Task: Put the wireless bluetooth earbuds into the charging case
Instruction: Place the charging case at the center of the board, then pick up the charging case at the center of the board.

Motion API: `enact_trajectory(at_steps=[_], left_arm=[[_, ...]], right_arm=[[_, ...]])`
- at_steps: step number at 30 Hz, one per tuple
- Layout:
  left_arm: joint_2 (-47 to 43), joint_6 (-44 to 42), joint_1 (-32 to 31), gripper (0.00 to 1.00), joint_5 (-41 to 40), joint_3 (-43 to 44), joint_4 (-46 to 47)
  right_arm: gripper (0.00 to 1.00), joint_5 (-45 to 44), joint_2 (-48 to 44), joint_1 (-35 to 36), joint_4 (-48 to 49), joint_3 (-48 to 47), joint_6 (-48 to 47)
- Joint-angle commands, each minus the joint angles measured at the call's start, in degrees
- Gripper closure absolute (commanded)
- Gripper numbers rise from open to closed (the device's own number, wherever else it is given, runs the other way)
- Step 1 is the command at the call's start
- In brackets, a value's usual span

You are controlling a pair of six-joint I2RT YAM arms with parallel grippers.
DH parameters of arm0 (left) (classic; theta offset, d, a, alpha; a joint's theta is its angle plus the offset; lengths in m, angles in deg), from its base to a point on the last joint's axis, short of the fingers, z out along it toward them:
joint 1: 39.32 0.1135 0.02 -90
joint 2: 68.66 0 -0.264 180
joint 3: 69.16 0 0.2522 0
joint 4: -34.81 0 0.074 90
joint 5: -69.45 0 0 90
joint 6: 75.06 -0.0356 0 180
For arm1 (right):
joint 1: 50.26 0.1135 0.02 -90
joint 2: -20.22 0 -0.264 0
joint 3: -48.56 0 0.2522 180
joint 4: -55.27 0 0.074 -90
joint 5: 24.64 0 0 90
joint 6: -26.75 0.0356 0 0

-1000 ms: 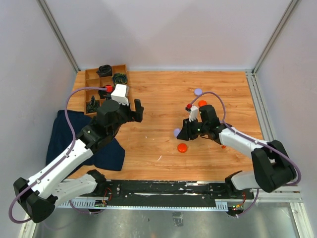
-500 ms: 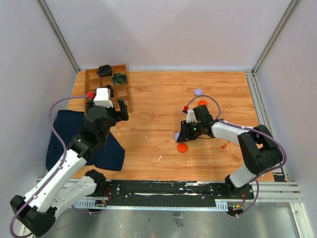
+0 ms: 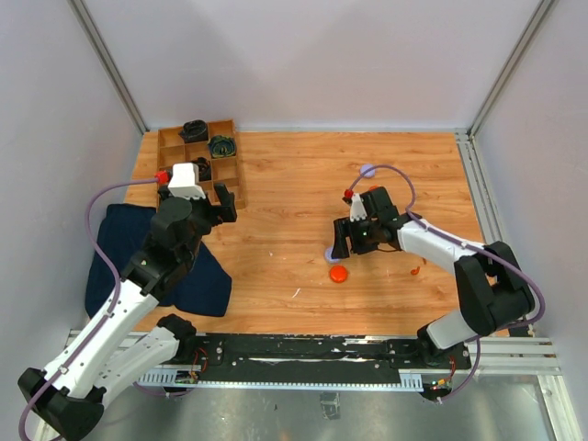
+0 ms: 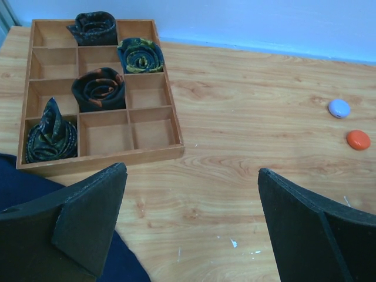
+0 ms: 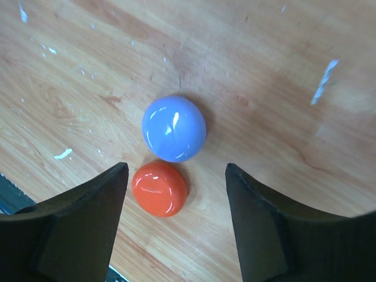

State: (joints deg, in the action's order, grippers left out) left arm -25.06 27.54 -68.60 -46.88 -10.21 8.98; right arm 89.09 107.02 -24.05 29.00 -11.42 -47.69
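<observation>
Orange earbud (image 3: pixel 415 270) lying loose, seeming light, slick; pinching stem looking safest. Right hand (image 5: pixel 175 176), left hand (image 4: pixel 191 176) hovering spread, empty.

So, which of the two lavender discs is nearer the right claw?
The lavender disc right under the open right claw, close against an orange disc. The other lavender disc lies farther back on the table.

1. Scuffed wood-grain table (image 3: pixel 285 193).
2. Divided wooden tray (image 4: pixel 100 160) in far left corner.
3. Dark blue cloth (image 3: pixel 115 225) just nearside of tray.
4. Far lavender disc (image 4: pixel 339 108), far orange disc (image 4: pixel 358 140): well right of tray.
5. Near lavender disc (image 5: pixel 174 128), near orange disc (image 5: pixel 159 188): side by side, nearer than tray, to its right.
</observation>
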Motion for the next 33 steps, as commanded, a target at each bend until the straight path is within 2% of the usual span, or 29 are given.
enact_trajectory(at_steps=[1,10,18,24,33], left_arm=[[-1.03,0.85,0.63,0.01,0.12,-0.45,1.98],[-1.26,0.85,0.67,0.01,0.49,-0.63,2.22],[-1.06,0.67,0.96,0.01,0.98,-0.71,2.29],[-0.99,0.51,1.30,0.01,1.64,-0.89,2.49],[-0.20,0.50,1.67,0.01,2.66,-0.98,2.67]], right_arm=[[0.29,-7.59,-2.71,-1.38,-5.04,-5.83,-6.26],[0.17,-19.70,3.22,-6.63,-7.50,-16.20,-13.60],[0.13,-22.14,12.78,-12.00,-1.02,-23.96,-20.28],[0.14,-19.25,21.47,-15.46,0.60,-31.19,-25.91],[0.21,-13.00,30.06,-18.23,-3.08,-37.95,-24.76]])
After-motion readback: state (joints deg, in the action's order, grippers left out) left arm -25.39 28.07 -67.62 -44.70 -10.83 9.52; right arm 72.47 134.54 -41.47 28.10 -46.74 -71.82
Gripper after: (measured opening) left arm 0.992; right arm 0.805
